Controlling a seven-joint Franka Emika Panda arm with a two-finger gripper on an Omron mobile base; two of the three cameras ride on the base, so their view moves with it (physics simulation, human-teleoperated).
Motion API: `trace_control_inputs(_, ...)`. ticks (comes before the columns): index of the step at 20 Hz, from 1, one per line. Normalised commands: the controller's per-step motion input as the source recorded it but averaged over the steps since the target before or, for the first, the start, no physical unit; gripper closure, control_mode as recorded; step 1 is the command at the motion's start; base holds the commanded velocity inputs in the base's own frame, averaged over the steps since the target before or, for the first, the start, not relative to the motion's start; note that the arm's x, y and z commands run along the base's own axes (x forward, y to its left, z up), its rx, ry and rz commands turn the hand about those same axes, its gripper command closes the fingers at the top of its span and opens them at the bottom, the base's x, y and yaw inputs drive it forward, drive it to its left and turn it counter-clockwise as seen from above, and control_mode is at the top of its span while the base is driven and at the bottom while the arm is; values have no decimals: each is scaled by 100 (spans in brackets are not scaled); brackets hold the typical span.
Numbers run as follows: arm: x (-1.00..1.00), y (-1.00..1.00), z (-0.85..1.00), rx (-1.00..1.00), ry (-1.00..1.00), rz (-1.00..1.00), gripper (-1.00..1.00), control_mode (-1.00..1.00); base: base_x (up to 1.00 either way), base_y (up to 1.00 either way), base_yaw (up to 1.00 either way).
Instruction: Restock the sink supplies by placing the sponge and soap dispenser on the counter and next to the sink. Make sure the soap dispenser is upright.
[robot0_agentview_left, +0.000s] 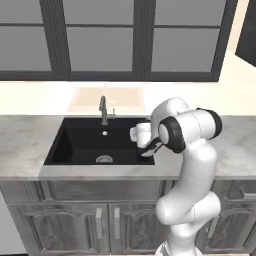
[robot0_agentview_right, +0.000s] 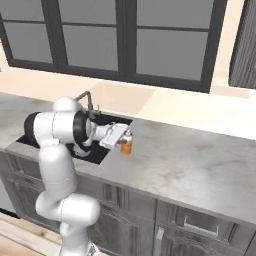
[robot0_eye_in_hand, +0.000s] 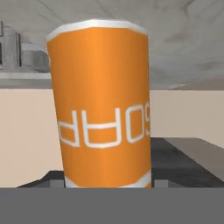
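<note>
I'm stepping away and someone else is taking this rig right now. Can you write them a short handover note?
Gripper: shut on the soap dispenser, the orange bottle, close in the hand view.
Soap dispenser: at the counter, just right of the sink, roughly upright; whether it rests on the stone is unclear.
Done: dispenser brought beside the sink.
Left: set it down upright and release; then fetch the sponge and place it by the sink.

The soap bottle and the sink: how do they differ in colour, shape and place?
The soap bottle is orange with white lettering; the sink is black. The bottle is a small round cylinder; the sink is a large rectangular basin. The bottle stands on the counter; the sink is set down into it. Both are at the same counter, side by side.
</note>
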Motion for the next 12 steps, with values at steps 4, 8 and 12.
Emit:
trace_control_inputs(4, 49, 31, -15, -7, 18, 0, 100, -100, 0, 0, 0)
trace_control_inputs(8, 4, 8, -33, 0, -2, 0, 100, -100, 0, 0, 0)
trace_control_inputs(12, 0, 7, -43, 0, -8, 0, 100, -100, 0, 0, 0)
